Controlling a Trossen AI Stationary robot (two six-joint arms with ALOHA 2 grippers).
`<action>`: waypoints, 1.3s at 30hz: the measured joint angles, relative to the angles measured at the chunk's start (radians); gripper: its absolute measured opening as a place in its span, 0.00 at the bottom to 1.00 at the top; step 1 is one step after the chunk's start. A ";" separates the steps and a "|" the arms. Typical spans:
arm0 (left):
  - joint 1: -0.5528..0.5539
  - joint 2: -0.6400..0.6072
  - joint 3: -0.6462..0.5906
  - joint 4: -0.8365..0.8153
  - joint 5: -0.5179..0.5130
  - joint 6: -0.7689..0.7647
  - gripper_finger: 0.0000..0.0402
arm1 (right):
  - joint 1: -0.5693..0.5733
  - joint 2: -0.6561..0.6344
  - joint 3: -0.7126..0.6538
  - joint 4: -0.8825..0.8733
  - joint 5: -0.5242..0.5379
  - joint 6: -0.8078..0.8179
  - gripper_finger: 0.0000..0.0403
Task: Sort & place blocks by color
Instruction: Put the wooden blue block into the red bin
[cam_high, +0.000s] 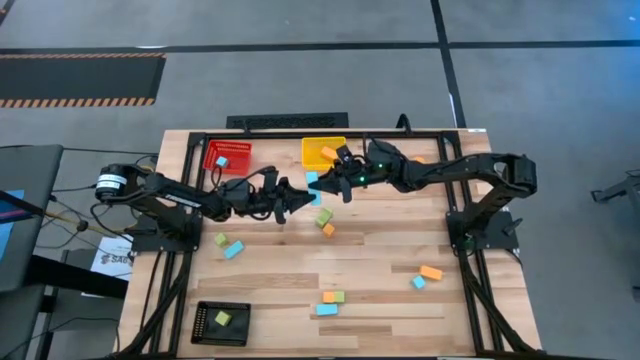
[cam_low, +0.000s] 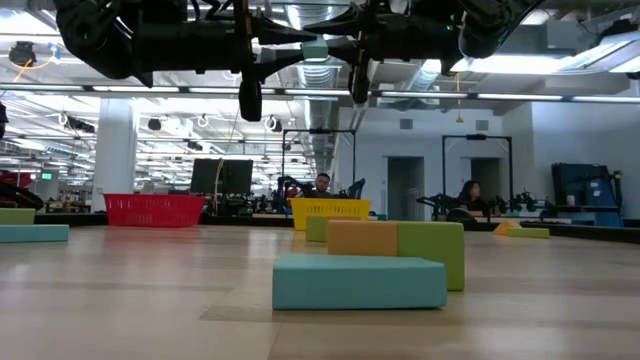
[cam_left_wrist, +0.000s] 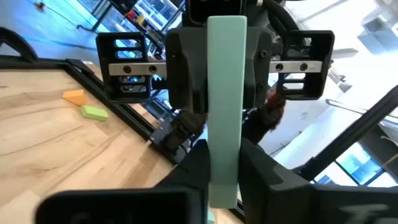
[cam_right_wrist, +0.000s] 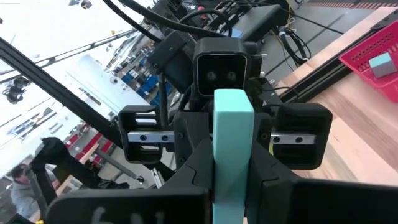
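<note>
Both grippers meeting nose to nose above the table's far middle, just in front of yellow tray. Left gripper and right gripper each clamped on opposite ends of one light blue bar, held aloft. Remaining blocks scattered: green-and-blue pair near left edge, orange and blue toward right edge. More blocks between those clusters. Black tray at near left corner, one green block inside.

Wooden table — blocks, trays
</note>
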 joint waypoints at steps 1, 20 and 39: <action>0.000 0.000 0.000 0.000 0.000 0.001 0.06 | 0.004 0.000 0.000 0.000 0.000 0.000 0.11; 0.056 -0.155 0.002 -0.330 0.081 0.057 0.07 | -0.069 0.001 0.000 -0.011 -0.051 -0.069 0.55; 0.453 -0.549 0.208 -1.719 -0.163 0.105 0.07 | -0.140 0.000 0.000 -0.026 -0.161 -0.046 0.70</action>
